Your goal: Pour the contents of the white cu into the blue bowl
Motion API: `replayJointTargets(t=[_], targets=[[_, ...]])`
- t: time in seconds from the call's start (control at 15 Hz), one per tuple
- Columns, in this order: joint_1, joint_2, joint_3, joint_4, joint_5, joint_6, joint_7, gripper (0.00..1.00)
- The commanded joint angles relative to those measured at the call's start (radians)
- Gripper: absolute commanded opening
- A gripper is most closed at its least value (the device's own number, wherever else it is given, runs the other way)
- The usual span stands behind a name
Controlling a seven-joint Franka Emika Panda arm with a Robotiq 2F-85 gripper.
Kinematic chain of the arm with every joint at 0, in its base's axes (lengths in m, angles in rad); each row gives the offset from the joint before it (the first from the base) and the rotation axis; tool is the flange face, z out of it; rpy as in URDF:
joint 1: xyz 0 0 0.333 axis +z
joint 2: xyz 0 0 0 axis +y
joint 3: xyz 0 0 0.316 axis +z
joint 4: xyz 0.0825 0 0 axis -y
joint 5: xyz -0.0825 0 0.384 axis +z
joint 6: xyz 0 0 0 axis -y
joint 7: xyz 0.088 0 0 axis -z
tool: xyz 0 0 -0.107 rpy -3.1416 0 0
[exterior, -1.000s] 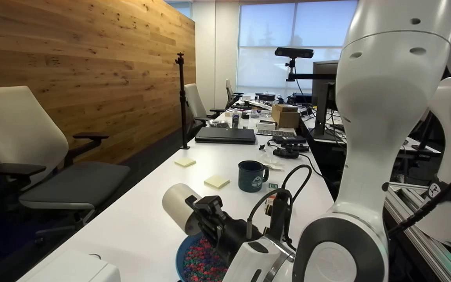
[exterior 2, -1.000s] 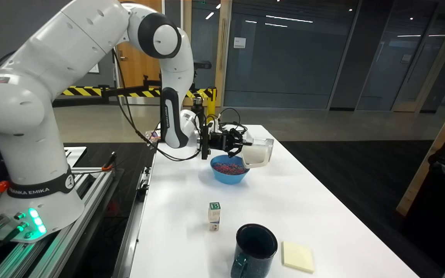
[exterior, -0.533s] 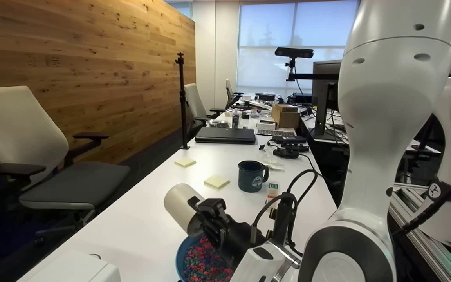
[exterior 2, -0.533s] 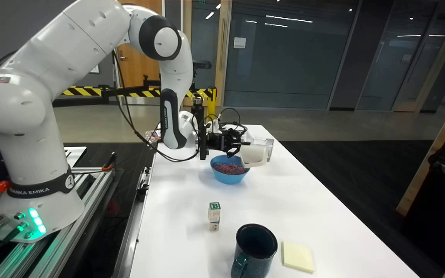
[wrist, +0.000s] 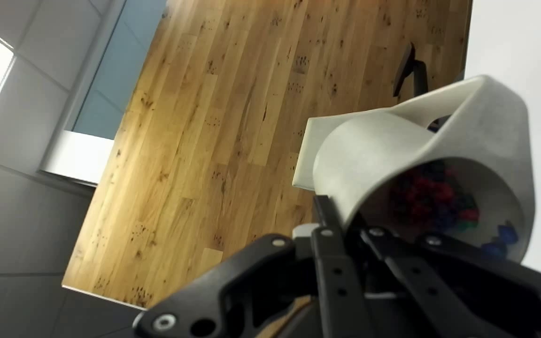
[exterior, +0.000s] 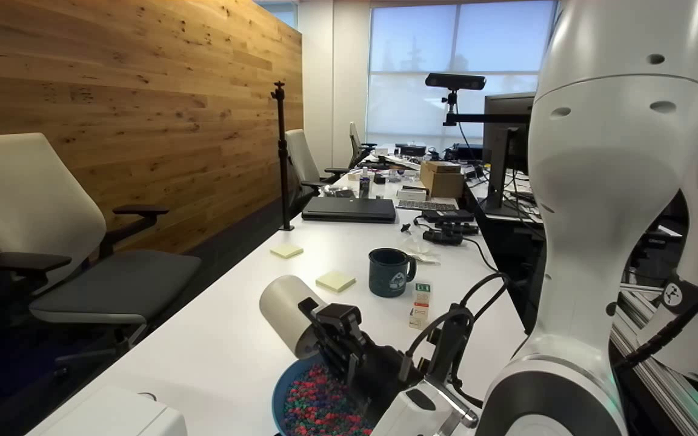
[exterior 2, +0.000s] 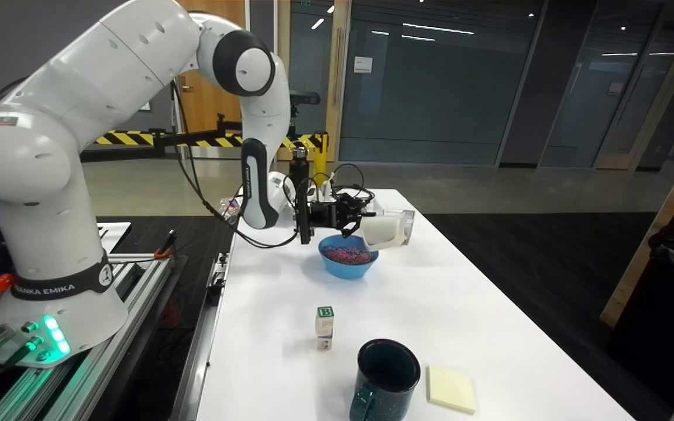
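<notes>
Jaws clenched on tipped white cup (exterior: 291, 313); coloured bits (exterior: 319, 396) in blue bowl (exterior 2: 346, 271), more left inside cup: pour seems unfinished.

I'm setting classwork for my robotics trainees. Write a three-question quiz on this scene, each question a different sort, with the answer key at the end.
1. Multiple choice: by which part do the jaws grip the white cup?
A) its handle
B) its base
C) its rim

2. True or false: coloured bits show both inside the white cup and in the blue bowl.

3. Short answer: name the handled vessel that stands upright, held by nothing.

Key
1. C
2. True
3. The dark mug
</notes>
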Motion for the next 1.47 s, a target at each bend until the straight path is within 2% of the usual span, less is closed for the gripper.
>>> replayJointTargets(t=[0.0,0.6,1.4], targets=[[0.011,0.011,-0.005,-0.020,-0.051,-0.074,0.033,0.01],[0.012,0.037,-0.006,-0.016,-0.097,-0.157,0.050,0.01],[0.012,0.052,-0.008,-0.006,-0.128,-0.203,0.057,0.01]])
